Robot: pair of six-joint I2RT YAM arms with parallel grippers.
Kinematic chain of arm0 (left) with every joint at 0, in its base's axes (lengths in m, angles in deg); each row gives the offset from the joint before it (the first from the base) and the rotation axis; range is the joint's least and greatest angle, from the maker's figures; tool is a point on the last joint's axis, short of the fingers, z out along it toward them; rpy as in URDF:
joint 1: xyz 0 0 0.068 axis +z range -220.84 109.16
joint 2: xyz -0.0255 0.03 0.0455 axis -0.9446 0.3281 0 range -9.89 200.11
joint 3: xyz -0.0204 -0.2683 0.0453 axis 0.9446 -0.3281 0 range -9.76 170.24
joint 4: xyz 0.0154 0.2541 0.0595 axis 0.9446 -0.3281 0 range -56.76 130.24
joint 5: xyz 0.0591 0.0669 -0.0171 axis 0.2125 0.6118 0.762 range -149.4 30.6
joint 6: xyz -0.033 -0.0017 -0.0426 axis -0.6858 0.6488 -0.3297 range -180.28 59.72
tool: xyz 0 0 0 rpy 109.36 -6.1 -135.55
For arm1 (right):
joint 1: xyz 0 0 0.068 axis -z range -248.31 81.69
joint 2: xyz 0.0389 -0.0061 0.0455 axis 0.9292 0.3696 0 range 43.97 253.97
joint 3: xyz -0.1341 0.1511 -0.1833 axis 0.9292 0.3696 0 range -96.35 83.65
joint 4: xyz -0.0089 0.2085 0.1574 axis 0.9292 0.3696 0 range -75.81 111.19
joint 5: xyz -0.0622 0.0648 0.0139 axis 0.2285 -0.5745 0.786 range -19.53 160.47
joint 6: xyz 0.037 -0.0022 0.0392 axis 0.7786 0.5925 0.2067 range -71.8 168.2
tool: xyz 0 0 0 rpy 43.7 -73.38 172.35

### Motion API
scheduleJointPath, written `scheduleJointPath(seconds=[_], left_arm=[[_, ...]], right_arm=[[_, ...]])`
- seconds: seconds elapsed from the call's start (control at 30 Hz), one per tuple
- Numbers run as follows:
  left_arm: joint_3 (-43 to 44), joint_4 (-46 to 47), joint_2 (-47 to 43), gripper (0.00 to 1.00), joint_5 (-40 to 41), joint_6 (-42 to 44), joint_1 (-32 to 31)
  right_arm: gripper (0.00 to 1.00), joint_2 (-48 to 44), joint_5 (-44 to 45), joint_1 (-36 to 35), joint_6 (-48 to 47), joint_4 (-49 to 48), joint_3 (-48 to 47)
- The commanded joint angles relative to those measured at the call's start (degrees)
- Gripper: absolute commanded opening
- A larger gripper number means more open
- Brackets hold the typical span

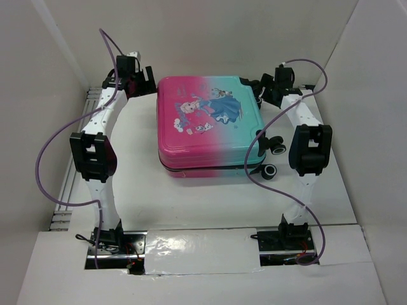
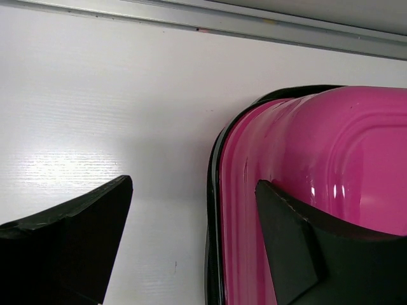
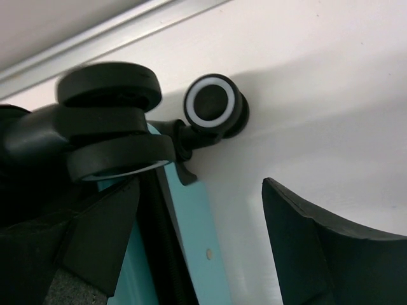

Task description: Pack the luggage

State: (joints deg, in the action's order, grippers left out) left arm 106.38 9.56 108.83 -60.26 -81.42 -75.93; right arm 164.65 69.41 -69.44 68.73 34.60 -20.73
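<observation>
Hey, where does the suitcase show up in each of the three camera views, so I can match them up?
Top external: the suitcase lies flat in the middle of the picture.
Left wrist: its pink corner fills the right side.
Right wrist: its teal edge is at lower left, with a wheel above.
Shared landmark: the black trim along its seam.

I operate in a robotics lab cell: white board walls [image 1: 44,76] box in a white table [image 1: 191,203]; a left arm [image 1: 94,155] and right arm [image 1: 310,149] are bolted at its near edge, trailing purple cables [image 1: 37,164].
</observation>
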Motion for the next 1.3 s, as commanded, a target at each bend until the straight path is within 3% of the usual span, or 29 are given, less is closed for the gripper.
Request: scheduleJointPath(seconds=[0.0,0.13,0.47,0.7,0.83,1.07,1.27], left_arm=[[2.25,3.86,0.46,0.92,-12.31,-3.54,-6.34],[1.38,3.87,-0.15,0.92,-10.57,-4.69,-6.34],[-3.02,5.72,-2.09,0.92,-11.79,-5.84,-5.29],[-3.02,5.72,-2.09,0.92,-11.79,-5.84,-5.29],[-3.02,6.24,-2.09,0.92,-11.79,-5.31,-5.29],[-3.54,6.24,-2.09,0.92,-11.79,-4.17,-5.29],[-4.08,6.24,-2.09,0.92,-11.27,-3.64,-4.76]], right_arm=[[0.85,-6.42,-17.03,-5.29,7.92,-8.79,0.83],[0.85,-6.43,-12.83,-4.95,13.82,-7.84,0.32],[0.90,-5.38,-18.54,-1.25,34.03,-19.16,6.47],[0.94,-2.12,-12.66,-1.77,37.20,-15.83,4.44],[0.95,-2.65,-8.09,-0.72,42.91,-19.78,7.78],[0.95,4.55,-5.36,-0.19,43.98,-17.06,-1.34],[0.93,6.93,-4.57,0.33,45.99,-17.85,-2.67]])
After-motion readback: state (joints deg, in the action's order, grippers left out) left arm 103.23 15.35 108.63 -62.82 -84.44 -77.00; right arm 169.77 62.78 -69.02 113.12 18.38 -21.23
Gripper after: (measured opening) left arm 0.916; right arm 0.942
